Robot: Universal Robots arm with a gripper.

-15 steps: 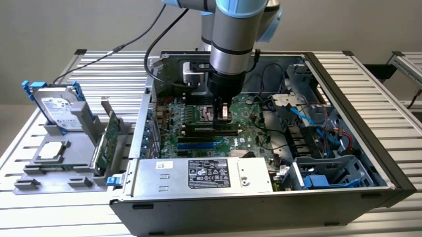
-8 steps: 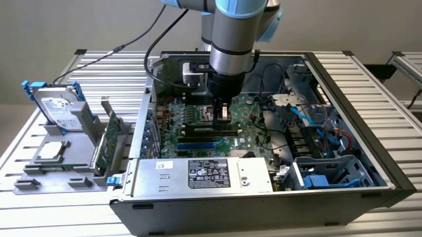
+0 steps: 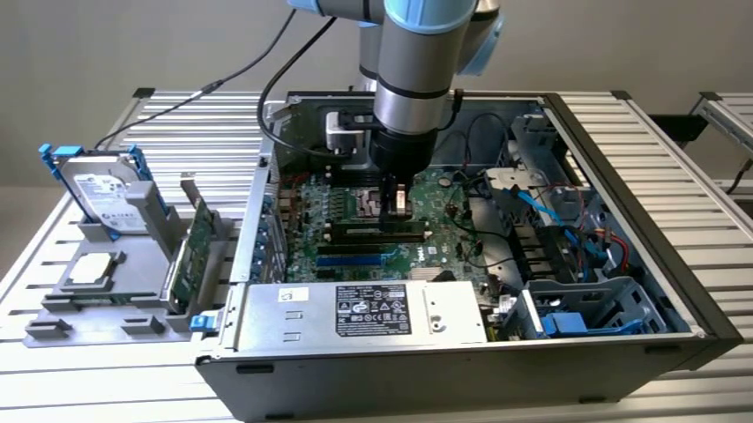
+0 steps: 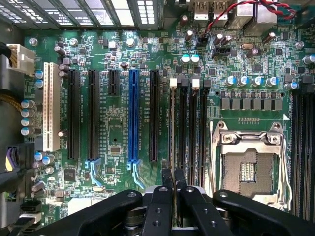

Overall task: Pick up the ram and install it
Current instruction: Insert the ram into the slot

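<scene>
End effector (image 4: 173,173) base cut by wrist view's edge, arm (image 3: 412,53) top cropped, power supply label (image 3: 383,310) unreadable

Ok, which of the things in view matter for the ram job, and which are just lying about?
Job: ram, gripped edge-on in the shut pincer; memory slots beneath.
Lying about: hard drive, expansion card and chip on the rack beside the case; power supply.

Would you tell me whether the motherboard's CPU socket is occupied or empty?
Empty: the CPU socket shows bare contacts inside its metal frame, no processor seated.
</scene>
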